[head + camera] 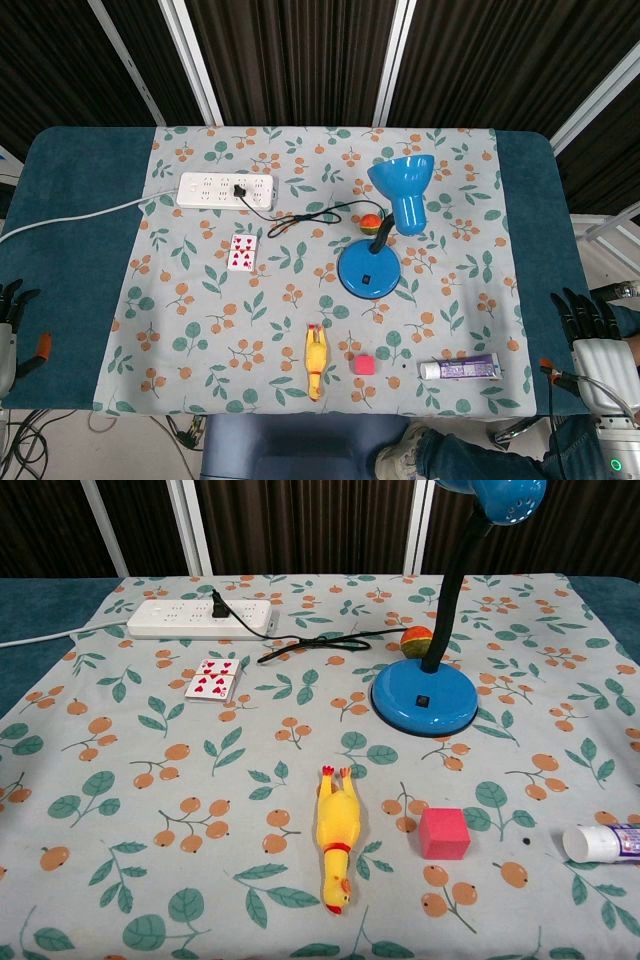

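My left hand [10, 320] hangs at the table's left edge, fingers apart and holding nothing. My right hand [592, 335] sits off the table's right edge, fingers spread and empty, nearest to the purple toothpaste tube [460, 368] [605, 842]. Neither hand shows in the chest view. On the floral cloth [200, 330] lie a yellow rubber chicken [315, 362] [337, 833], a pink cube [365, 363] [443, 832], and playing cards [241, 251] [209, 678]. A blue desk lamp [372, 268] [425, 695] stands right of centre, with a small orange-green ball [370, 223] [417, 638] behind its stem.
A white power strip [226, 189] [200, 618] lies at the back left, with a black plug and cord [305, 218] [320, 645] running to the lamp and a white cable trailing left. Teal table surface [70, 220] flanks the cloth. Dark curtains hang behind.
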